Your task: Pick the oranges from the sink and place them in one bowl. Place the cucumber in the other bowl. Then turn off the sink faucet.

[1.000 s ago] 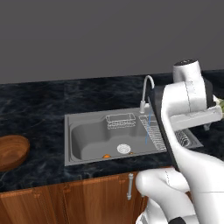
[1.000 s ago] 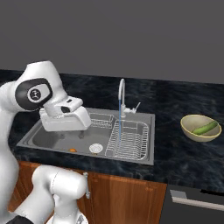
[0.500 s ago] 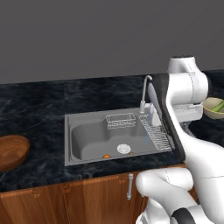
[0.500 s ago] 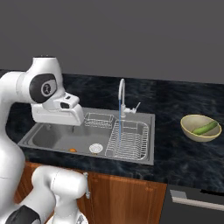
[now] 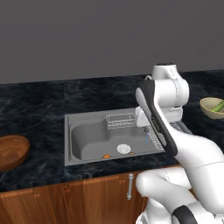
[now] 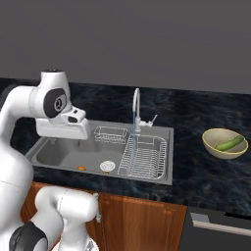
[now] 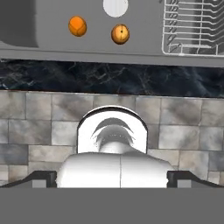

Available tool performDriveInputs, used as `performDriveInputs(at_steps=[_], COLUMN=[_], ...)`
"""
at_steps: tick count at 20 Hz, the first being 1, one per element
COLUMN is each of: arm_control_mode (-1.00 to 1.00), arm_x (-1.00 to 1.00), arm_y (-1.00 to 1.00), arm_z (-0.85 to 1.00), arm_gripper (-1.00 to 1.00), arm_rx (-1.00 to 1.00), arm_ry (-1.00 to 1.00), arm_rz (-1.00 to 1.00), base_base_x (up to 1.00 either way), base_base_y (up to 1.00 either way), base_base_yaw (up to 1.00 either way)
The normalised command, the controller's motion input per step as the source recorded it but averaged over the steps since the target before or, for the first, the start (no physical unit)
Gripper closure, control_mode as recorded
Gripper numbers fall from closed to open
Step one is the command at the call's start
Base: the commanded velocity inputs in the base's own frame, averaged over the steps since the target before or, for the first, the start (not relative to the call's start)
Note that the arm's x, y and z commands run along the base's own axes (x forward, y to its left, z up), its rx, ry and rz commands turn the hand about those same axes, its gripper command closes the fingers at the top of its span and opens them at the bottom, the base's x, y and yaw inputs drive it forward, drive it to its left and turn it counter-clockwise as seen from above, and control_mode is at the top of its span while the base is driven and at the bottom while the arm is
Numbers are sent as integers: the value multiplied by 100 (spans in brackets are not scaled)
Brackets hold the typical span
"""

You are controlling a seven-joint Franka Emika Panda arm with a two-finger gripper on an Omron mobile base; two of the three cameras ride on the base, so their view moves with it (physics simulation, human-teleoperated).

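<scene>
Two oranges (image 7: 77, 26) (image 7: 120, 34) lie on the floor of the sink (image 5: 87, 131), near the round drain (image 7: 115, 6). One orange (image 6: 81, 168) shows by the basin's front wall. The cucumber (image 6: 230, 144) lies in the olive-yellow bowl (image 6: 215, 147) on the counter to the right. At the far left rests the brown wooden bowl (image 5: 9, 151), with nothing in it. Water runs in a thin blue stream from the faucet (image 6: 136, 105). My gripper (image 6: 68, 131) hangs above the basin, open and holding nothing, well above the oranges.
A wire basket (image 6: 110, 133) sits at the back of the basin. The ribbed drainer rack (image 6: 144, 157) takes up the sink's right part. Dark marble counter (image 6: 196, 171) surrounds the sink, with wooden cabinet fronts (image 5: 65, 197) below.
My arm has swung left, away from the olive-yellow bowl's side and over the sink. The gripper stays open. The cucumber and oranges have not moved.
</scene>
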Motion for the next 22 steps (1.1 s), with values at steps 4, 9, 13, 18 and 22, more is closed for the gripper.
performDriveInputs(at_steps=[4, 9, 13, 18, 22], arm_control_mode=[-100, -100, -100, -100, -100], arm_x=[55, 66, 64, 54, 49], arm_y=[22, 12, 10, 10, 12], arm_z=[-29, -27, -30, -32, -33], arm_gripper=[-100, -100, -100, -100, -100], arm_rx=[1, 3, 2, 0, 0], arm_ry=[0, 0, 0, 0, 2], arm_rz=[3, 2, 2, 2, 3], base_base_x=[0, 0, 0, 0, 0], base_base_y=[0, 0, 0, 0, 0], base_base_yaw=[0, 0, 0, 0, 0])
